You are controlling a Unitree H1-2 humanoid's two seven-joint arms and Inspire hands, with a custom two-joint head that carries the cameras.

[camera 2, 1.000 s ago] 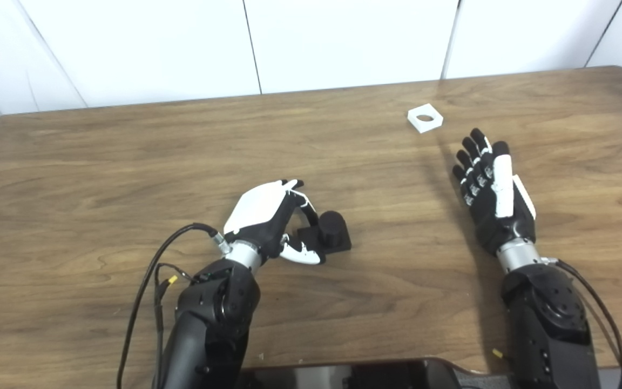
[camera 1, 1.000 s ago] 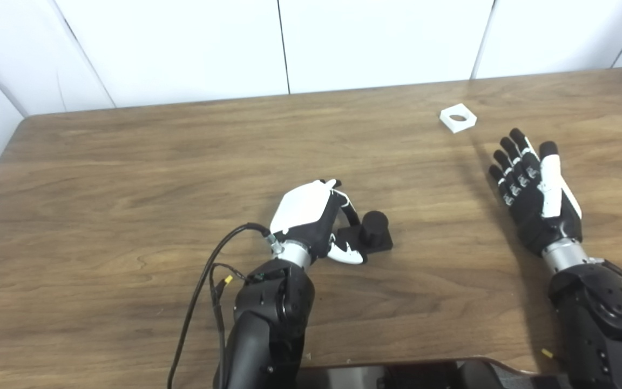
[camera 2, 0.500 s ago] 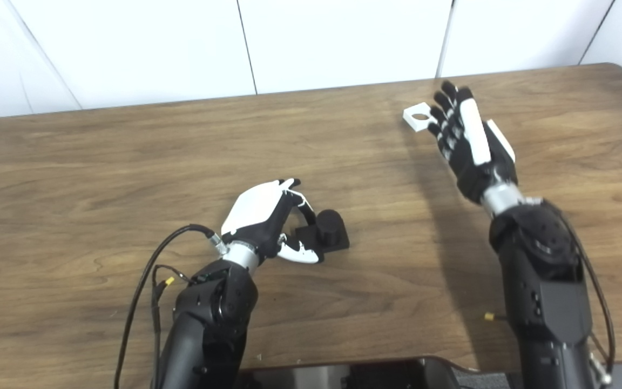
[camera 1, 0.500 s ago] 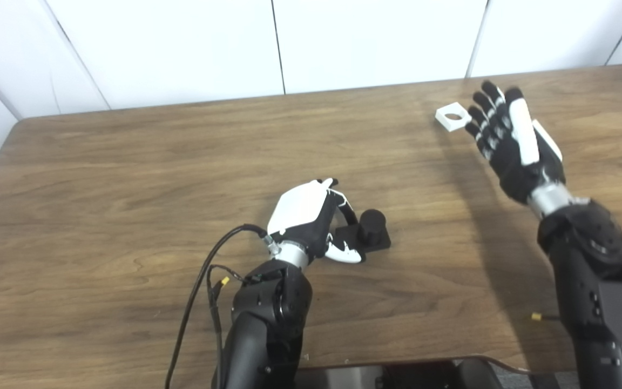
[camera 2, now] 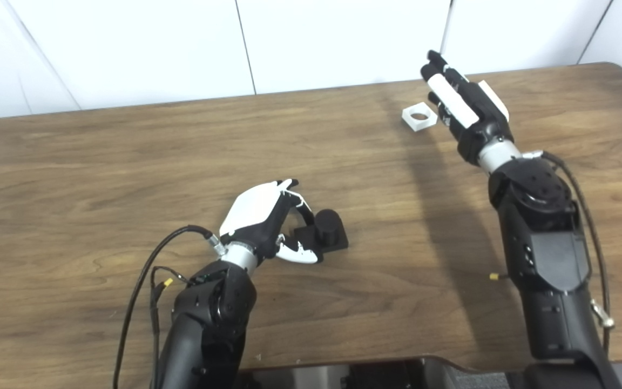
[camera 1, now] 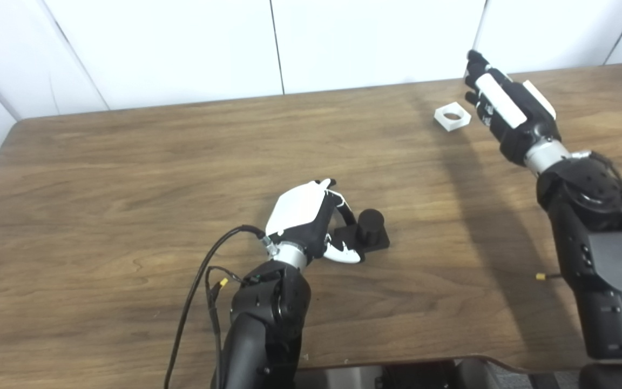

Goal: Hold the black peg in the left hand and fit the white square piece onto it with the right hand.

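Observation:
The black peg (camera 1: 369,224), a short cylinder on a square black base, stands on the wooden table (camera 1: 127,162) near the middle. My left hand (camera 1: 305,213) is curled around the base's left side, with fingers over it and thumb under its near edge. The white square piece (camera 1: 452,116), with a round hole, lies flat near the table's far right. My right hand (camera 1: 505,105) is open with fingers stretched out. It hovers just to the right of the white piece and holds nothing.
A white panelled wall (camera 1: 343,43) runs right behind the table's far edge. A black cable (camera 1: 203,275) loops off my left forearm. A dark part of the robot's body (camera 1: 397,373) sits at the near table edge.
My right hand has moved away from me, from the table's right middle to beside the white piece near the far edge. The left hand and peg have not moved.

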